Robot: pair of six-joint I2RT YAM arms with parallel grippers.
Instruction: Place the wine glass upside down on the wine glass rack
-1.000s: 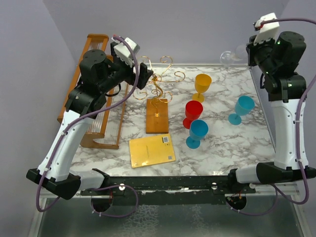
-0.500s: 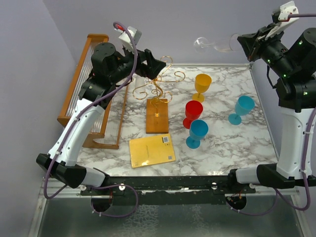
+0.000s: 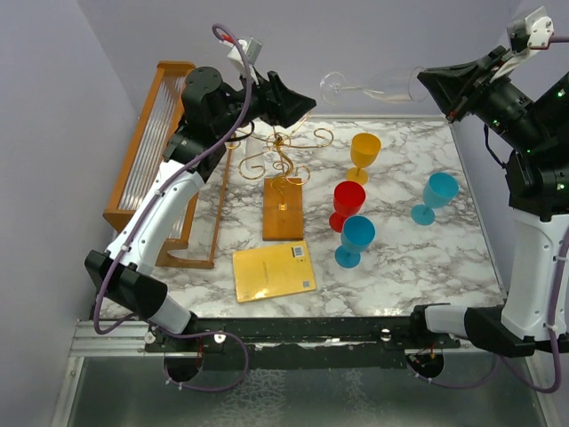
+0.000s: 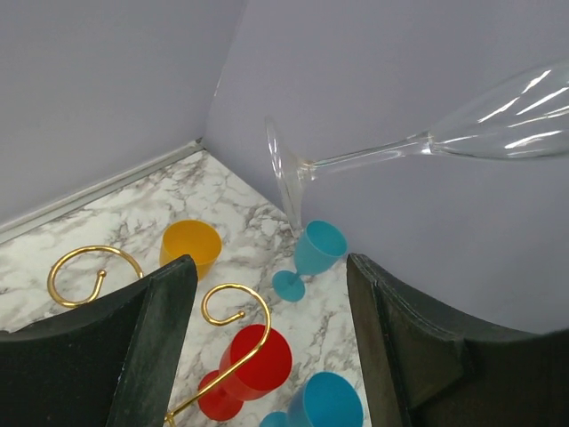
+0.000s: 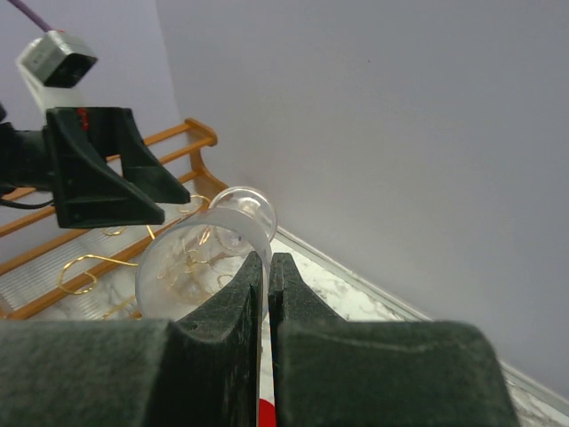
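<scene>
My right gripper (image 3: 434, 82) is shut on the rim of a clear wine glass (image 3: 378, 89) and holds it sideways, high above the table's back edge, foot pointing left. In the right wrist view the fingers pinch the bowl's rim (image 5: 210, 258). In the left wrist view the glass (image 4: 418, 142) hangs ahead with its foot toward me. My left gripper (image 3: 298, 100) is open and empty, raised just above the gold wire wine glass rack (image 3: 283, 153), whose spiral arms (image 4: 233, 307) show between the jaws. The rack stands on a brown wooden base (image 3: 284, 212).
A large wooden frame with clear rods (image 3: 160, 160) stands at the left. A yellow goblet (image 3: 364, 153), a red goblet (image 3: 347, 203) and two blue goblets (image 3: 356, 238) (image 3: 436, 196) stand right of the rack. A yellow book (image 3: 273, 270) lies in front.
My right gripper has swung the wine glass left and further out toward the rack. My left gripper has risen and moved right, over the rack's top.
</scene>
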